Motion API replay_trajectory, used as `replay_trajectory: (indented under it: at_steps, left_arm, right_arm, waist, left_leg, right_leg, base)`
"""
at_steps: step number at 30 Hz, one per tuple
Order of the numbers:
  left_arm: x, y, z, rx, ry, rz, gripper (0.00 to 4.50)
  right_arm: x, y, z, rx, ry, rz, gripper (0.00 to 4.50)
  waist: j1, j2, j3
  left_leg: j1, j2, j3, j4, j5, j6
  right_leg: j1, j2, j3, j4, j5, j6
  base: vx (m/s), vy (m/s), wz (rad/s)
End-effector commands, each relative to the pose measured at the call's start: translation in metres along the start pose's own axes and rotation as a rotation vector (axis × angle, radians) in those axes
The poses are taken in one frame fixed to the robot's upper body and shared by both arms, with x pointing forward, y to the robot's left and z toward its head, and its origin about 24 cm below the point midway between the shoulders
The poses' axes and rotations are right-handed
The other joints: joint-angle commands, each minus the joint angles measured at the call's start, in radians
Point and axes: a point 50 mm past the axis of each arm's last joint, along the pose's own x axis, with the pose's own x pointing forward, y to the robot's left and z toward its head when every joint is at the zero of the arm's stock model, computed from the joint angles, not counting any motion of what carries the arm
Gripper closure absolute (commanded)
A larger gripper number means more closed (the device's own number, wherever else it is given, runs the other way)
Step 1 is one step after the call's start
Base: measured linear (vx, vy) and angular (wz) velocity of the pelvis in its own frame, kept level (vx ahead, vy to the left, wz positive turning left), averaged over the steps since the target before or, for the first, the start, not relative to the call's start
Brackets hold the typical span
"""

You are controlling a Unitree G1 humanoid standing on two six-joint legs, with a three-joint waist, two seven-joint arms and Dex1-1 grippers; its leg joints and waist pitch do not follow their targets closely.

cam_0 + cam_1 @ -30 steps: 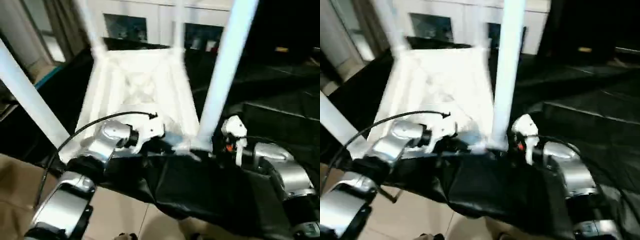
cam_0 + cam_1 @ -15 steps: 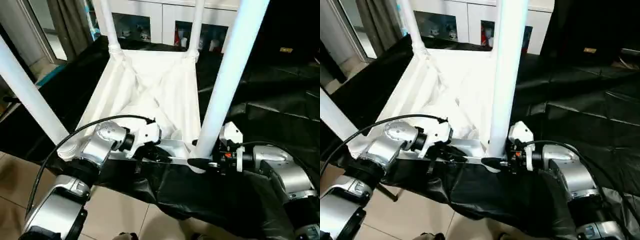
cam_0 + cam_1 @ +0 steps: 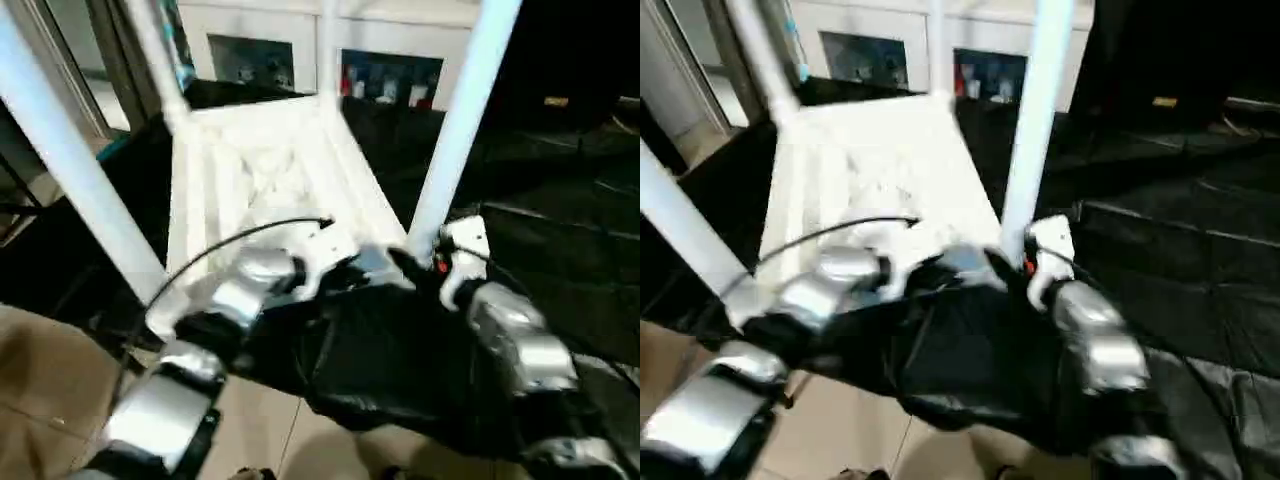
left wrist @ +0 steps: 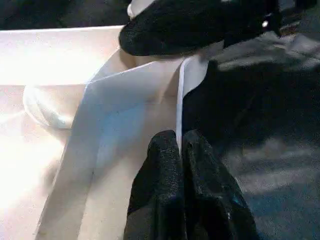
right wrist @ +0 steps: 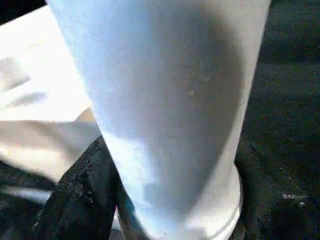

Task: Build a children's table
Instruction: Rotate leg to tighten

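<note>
The children's table [image 3: 265,170] lies upside down on black cloth, ribbed underside up, with its white tube legs rising from the corners. The near right leg [image 3: 460,120] stands in its corner socket. My right gripper [image 3: 412,262] is closed around the flared base of that leg, and one black finger [image 5: 80,200] presses against the tube [image 5: 170,100]. My left gripper [image 4: 180,150] is shut, its fingers pinched on the thin near rim of the table top [image 4: 178,105]. The near left leg [image 3: 70,170] stands beside my left forearm.
A white cabinet with glass doors [image 3: 330,60] stands behind the table. Black cloth [image 3: 560,230] covers the surface to the right and in front. Tiled floor [image 3: 40,400] lies at the near left. A black cable [image 3: 230,245] arcs over my left arm.
My right gripper's fingers have closed in on the base of the near right leg. The left gripper stays pinched on the rim. The whole picture has swung with the head.
</note>
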Motion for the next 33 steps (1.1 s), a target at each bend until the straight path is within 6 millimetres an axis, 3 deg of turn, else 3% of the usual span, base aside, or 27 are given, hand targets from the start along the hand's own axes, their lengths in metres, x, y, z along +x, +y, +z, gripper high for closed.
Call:
replay_trajectory:
  at_steps: [1, 3, 4, 6, 10, 13, 16, 18, 19, 20, 21, 24, 27, 33]
  left_arm:
    - [0.019, -0.008, 0.019, -0.027, -0.090, 0.044, 4.50]
    - [0.019, -0.010, 0.019, -0.011, -0.087, 0.023, 4.50]
    - [0.019, -0.010, 0.019, -0.009, -0.086, 0.021, 4.50]
    - [0.016, -0.009, 0.016, 0.000, -0.080, -0.003, 4.50]
    - [0.006, -0.010, 0.010, 0.044, -0.072, -0.091, 4.50]
    - [-0.002, -0.011, 0.005, 0.076, -0.060, -0.165, 4.50]
    - [-0.010, -0.010, 0.000, 0.100, -0.042, -0.216, 4.50]
    - [-0.029, -0.008, -0.011, 0.123, -0.006, -0.332, 4.50]
    - [-0.029, -0.008, -0.011, 0.123, -0.006, -0.332, 4.50]
    - [-0.033, -0.008, -0.012, 0.125, -0.002, -0.353, 4.50]
    - [-0.038, -0.007, -0.013, 0.127, 0.000, -0.385, 4.50]
    - [-0.046, -0.005, -0.016, 0.129, 0.010, -0.407, 4.50]
    - [-0.052, -0.003, -0.017, 0.131, 0.016, -0.431, 4.50]
    - [-0.055, -0.003, -0.018, 0.125, 0.010, -0.440, 4.50]
  right_arm:
    - [0.015, 0.047, -0.020, -0.005, 0.088, 0.153, 1.77]
    - [0.015, 0.055, -0.017, 0.033, 0.060, 0.219, 1.77]
    - [0.015, 0.055, -0.016, 0.045, 0.053, 0.222, 1.22]
    - [0.013, 0.053, -0.013, 0.052, 0.042, 0.251, 1.22]
    - [0.004, 0.047, -0.008, -0.020, 0.044, 0.359, 0.78]
    - [-0.005, 0.042, -0.003, -0.048, 0.050, 0.455, 0.78]
    - [-0.013, 0.035, 0.000, -0.078, 0.060, 0.522, 0.78]
    - [-0.034, 0.021, 0.006, -0.154, 0.114, 0.671, 0.78]
    - [-0.034, 0.021, 0.006, -0.154, 0.114, 0.671, 0.78]
    - [-0.038, 0.018, 0.007, -0.166, 0.129, 0.691, 0.78]
    - [-0.045, 0.012, 0.007, -0.182, 0.156, 0.722, 0.78]
    - [-0.050, 0.005, 0.007, -0.215, 0.189, 0.739, 0.78]
    - [-0.053, 0.002, 0.008, -0.217, 0.204, 0.749, 0.78]
    - [-0.055, 0.007, 0.006, -0.189, 0.214, 0.787, 1.10]
  waist:
    - [-0.010, -0.018, -0.047]
    - [-0.008, -0.018, -0.049]
    - [-0.008, -0.017, -0.049]
    - [-0.008, -0.016, -0.050]
    - [-0.005, -0.018, -0.051]
    - [-0.003, -0.017, -0.055]
    - [0.001, -0.016, -0.056]
    - [0.009, -0.014, -0.057]
    - [0.010, -0.015, -0.058]
    - [0.013, -0.010, -0.061]
    - [0.011, -0.010, -0.065]
    - [0.019, -0.009, -0.068]
    - [0.023, -0.008, -0.066]
    - [0.023, -0.009, -0.059]
  left_leg:
    - [0.029, 0.033, -0.032, -0.080, -0.398, 0.016]
    - [0.025, 0.034, -0.033, -0.082, -0.391, 0.025]
    - [0.025, 0.035, -0.033, -0.082, -0.387, 0.030]
    - [0.022, 0.035, -0.033, -0.083, -0.383, 0.034]
    - [0.021, 0.037, -0.031, -0.083, -0.367, 0.045]
    - [0.013, 0.039, -0.028, -0.080, -0.313, 0.068]
    - [0.014, 0.041, -0.027, -0.077, -0.289, 0.080]
    - [0.014, 0.044, -0.024, -0.074, -0.260, 0.097]
    - [0.013, 0.045, -0.022, -0.072, -0.248, 0.105]
    - [0.017, 0.047, -0.019, -0.067, -0.216, 0.119]
    - [0.011, 0.046, -0.020, -0.061, -0.172, 0.132]
    - [0.015, 0.046, -0.014, -0.051, -0.104, 0.165]
    - [0.014, 0.046, -0.015, -0.049, -0.089, 0.179]
    - [0.020, 0.049, -0.015, -0.060, -0.179, 0.128]
  right_leg:
    - [0.016, -0.014, 0.013, -0.093, -0.533, -0.102]
    - [0.021, -0.015, 0.013, -0.092, -0.524, -0.095]
    - [0.019, -0.015, 0.014, -0.091, -0.509, -0.100]
    - [0.021, -0.015, 0.014, -0.089, -0.494, -0.105]
    - [0.023, -0.016, 0.017, -0.086, -0.459, -0.116]
    - [0.032, -0.017, 0.017, -0.073, -0.349, -0.158]
    - [0.038, -0.015, 0.016, -0.066, -0.297, -0.183]
    - [0.045, -0.014, 0.015, -0.058, -0.243, -0.207]
    - [0.045, -0.014, 0.015, -0.054, -0.218, -0.215]
    - [0.040, -0.014, 0.016, -0.047, -0.157, -0.238]
    - [0.048, -0.015, 0.014, -0.035, -0.090, -0.262]
    - [0.046, -0.013, 0.014, -0.022, 0.041, -0.302]
    - [0.049, -0.016, 0.012, -0.019, 0.047, -0.308]
    - [0.046, -0.017, 0.014, -0.035, -0.103, -0.288]
  base:
    - [0.000, 0.000, 0.00]
    - [0.000, 0.000, 0.00]
    - [0.000, 0.000, 0.00]
    - [0.000, 0.000, 0.00]
    - [0.000, 0.000, 0.00]
    - [0.000, 0.000, 0.00]
    - [0.000, 0.000, 0.00]
    - [0.000, 0.000, 0.00]
    - [0.061, -0.004, 0.02]
    - [0.061, -0.004, 0.02]
    - [0.058, -0.003, 0.00]
    - [0.034, 0.001, 0.00]
    - [0.000, 0.000, 0.00]
    - [0.000, 0.000, 0.00]
